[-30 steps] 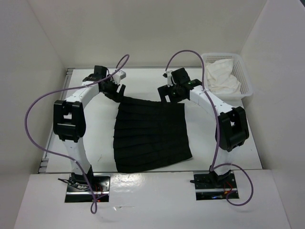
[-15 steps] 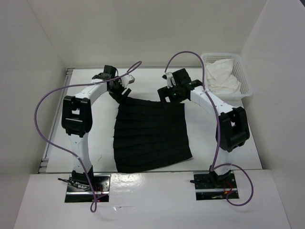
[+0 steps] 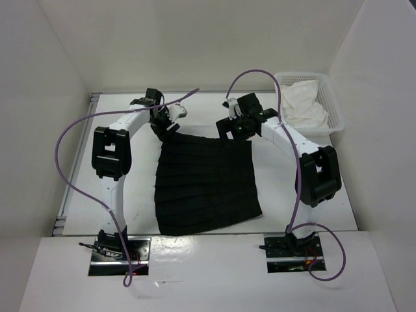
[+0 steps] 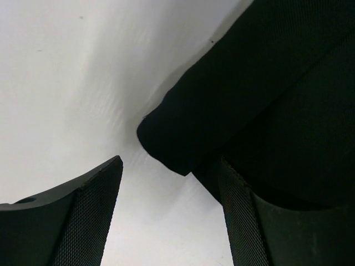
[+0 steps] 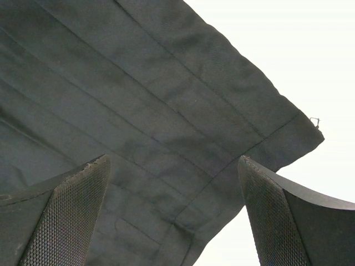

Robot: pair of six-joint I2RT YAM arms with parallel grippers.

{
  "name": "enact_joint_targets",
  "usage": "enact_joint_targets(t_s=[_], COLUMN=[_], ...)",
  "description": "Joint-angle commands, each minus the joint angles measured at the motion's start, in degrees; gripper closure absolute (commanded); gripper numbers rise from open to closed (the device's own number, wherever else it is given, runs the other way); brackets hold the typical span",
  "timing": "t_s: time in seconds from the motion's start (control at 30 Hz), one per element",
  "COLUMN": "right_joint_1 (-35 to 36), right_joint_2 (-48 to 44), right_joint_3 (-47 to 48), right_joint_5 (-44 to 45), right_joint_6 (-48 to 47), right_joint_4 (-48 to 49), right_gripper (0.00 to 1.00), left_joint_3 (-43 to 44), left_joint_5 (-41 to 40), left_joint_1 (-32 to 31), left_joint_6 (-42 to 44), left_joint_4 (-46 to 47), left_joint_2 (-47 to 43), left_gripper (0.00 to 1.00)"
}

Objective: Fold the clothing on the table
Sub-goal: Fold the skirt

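At the table's (image 3: 140,188) far side, the left gripper (image 4: 169,172) hangs low with its jaws spread. One finger is over bare tabletop and the other over black cloth, with the rounded far-left corner of the skirt (image 4: 260,94) poking in between them. Only that tip sits inside the gap. A close from here would likely bite a sliver of fabric that could slide out on the lift, or catch just the upper layer. Across from it the right gripper (image 5: 173,166) is also wide apart, hovering over the skirt's far-right corner, and it seems set further onto the pleats than its partner. Uneven bites like that would probably pull one side ahead and skew the fold. The skirt lies flat mid-table with its wider hem toward the left side. Nothing pins it, so a sideways tug could shift the whole piece.
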Motion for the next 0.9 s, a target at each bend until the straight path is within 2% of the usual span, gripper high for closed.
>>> enact_joint_targets(t_s=[0.0, 0.73, 0.87], right_joint_1=[-0.81, -0.81, -0.81], right_joint_2=[-4.11, -5.69, -6.22], right_joint_3=[-0.12, -1.17, -1.70], right_joint_5=[-1.19, -4.34, -4.35], right_joint_6=[-0.65, -1.70, -1.70], right_joint_4=[0.84, 0.84, 0.84], right_gripper=[0.01, 0.01, 0.01], left_joint_3=[2.56, 4.32, 4.84], left_joint_5=[2.31, 1.78, 1.78], left_joint_1=[-0.43, -3.16, -3.16], left_joint_6=[3.45, 6.18, 6.18], left_joint_4=[-3.35, -4.50, -4.50], left_joint_2=[0.80, 4.13, 4.66], left_gripper=[0.24, 0.26, 0.31])
